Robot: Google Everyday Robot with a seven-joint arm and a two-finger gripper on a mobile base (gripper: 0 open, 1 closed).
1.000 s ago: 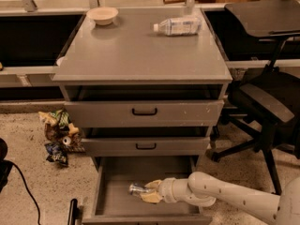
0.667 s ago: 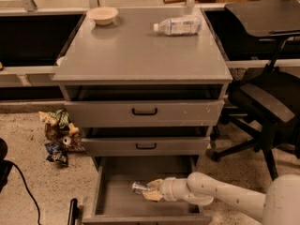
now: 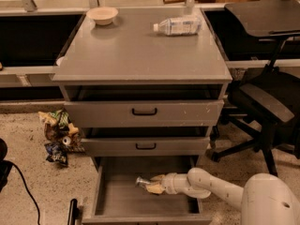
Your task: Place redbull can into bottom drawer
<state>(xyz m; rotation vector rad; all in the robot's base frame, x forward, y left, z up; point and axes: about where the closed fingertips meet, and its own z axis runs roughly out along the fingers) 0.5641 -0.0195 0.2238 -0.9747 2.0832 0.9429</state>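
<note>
My claw [image 3: 153,186], low inside the bottom drawer [image 3: 122,203], covers most of the can [image 3: 141,181]; only its silver end shows. The frame's lower edge cuts off the drawer's front and my arm [image 3: 225,191]. The bottle [image 3: 178,26] label and the floor litter [image 3: 57,137] are too blurred to read.

The cabinet [image 3: 140,55] is plain grey, and its upper drawers have black handles [image 3: 144,111]. The bottom drawer [image 3: 124,201] is the same grey inside. In it the gripper [image 3: 153,186], pale beige, is letting go of the can [image 3: 141,181], which shows shiny silver. The arm [image 3: 220,190] is white. The bowl [image 3: 102,15] is cream, and the bottle [image 3: 178,26] is clear with a white cap. The chair [image 3: 265,97] is black. The floor [image 3: 28,172] is beige and speckled, with many-coloured wrappers [image 3: 58,135].
</note>
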